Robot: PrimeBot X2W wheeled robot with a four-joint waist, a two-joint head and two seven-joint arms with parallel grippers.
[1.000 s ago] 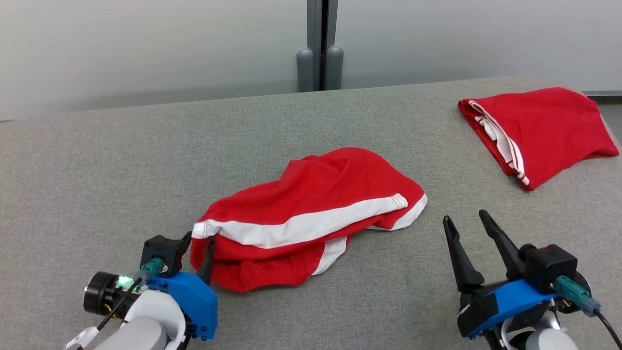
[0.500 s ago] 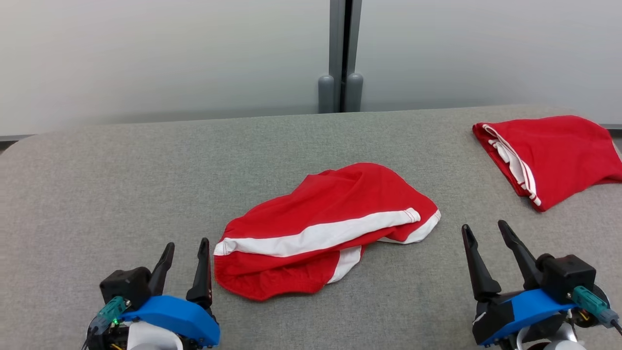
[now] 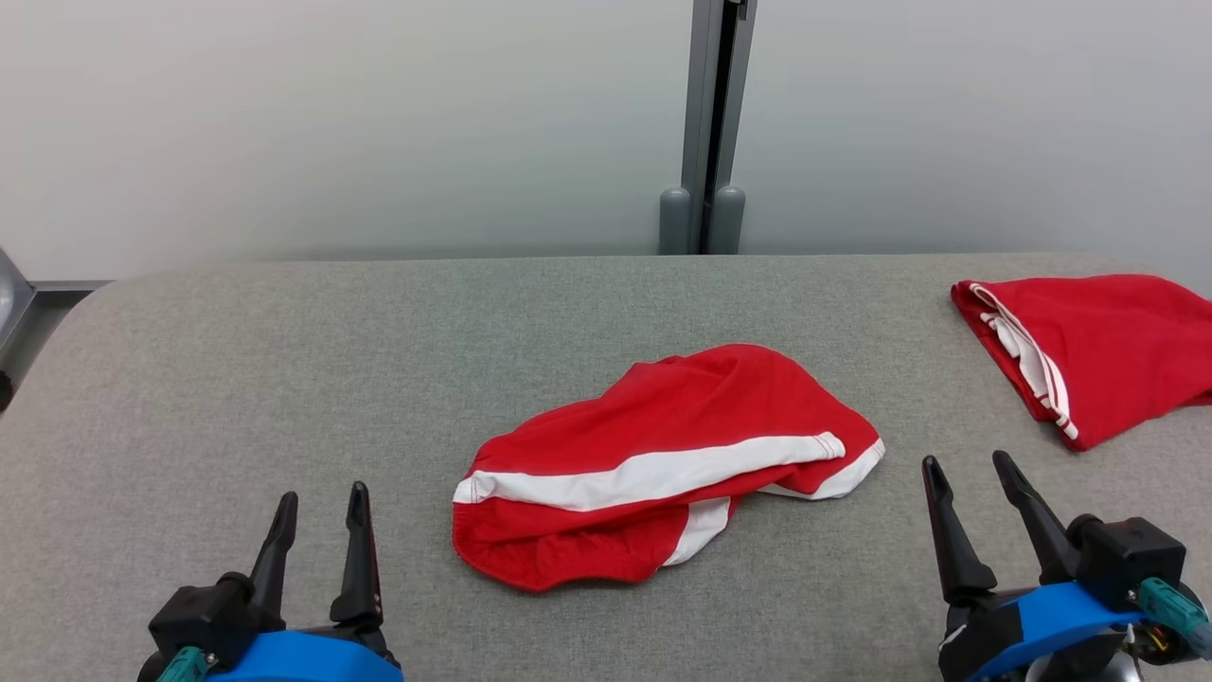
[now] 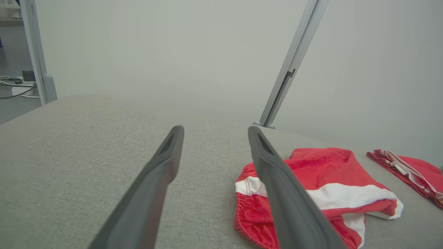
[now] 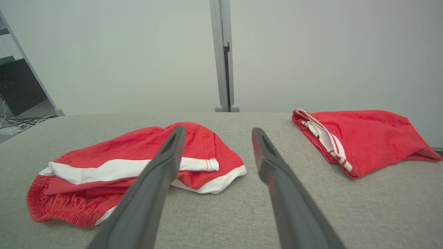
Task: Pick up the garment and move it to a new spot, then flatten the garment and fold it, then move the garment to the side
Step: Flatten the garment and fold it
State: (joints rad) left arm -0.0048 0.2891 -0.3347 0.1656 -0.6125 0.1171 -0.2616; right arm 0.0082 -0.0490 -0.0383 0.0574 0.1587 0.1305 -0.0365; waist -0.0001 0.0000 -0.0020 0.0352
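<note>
The garment (image 3: 663, 455), red shorts with a white side stripe, lies rumpled in a loose heap at the middle of the grey padded table (image 3: 284, 379). My left gripper (image 3: 322, 494) is open at the lower left, a short way left of the garment's waistband end, and touches nothing. In the left wrist view the left gripper (image 4: 215, 129) has nothing between its fingers, and the garment (image 4: 322, 166) lies to their right. My right gripper (image 3: 968, 461) is open at the lower right, just past the garment's leg hem. In the right wrist view the right gripper (image 5: 218, 128) is also empty, with the garment (image 5: 138, 145) behind its left finger.
A second red garment (image 3: 1108, 350) with white trim lies folded at the table's far right edge, also in the right wrist view (image 5: 367, 135). A grey post (image 3: 710, 123) stands against the pale wall behind the table. Bare table surface stretches to the left.
My left gripper has opened, let go of the garment's waistband end and drawn back to the lower left. The head camera has shifted too. The right gripper stays open.
</note>
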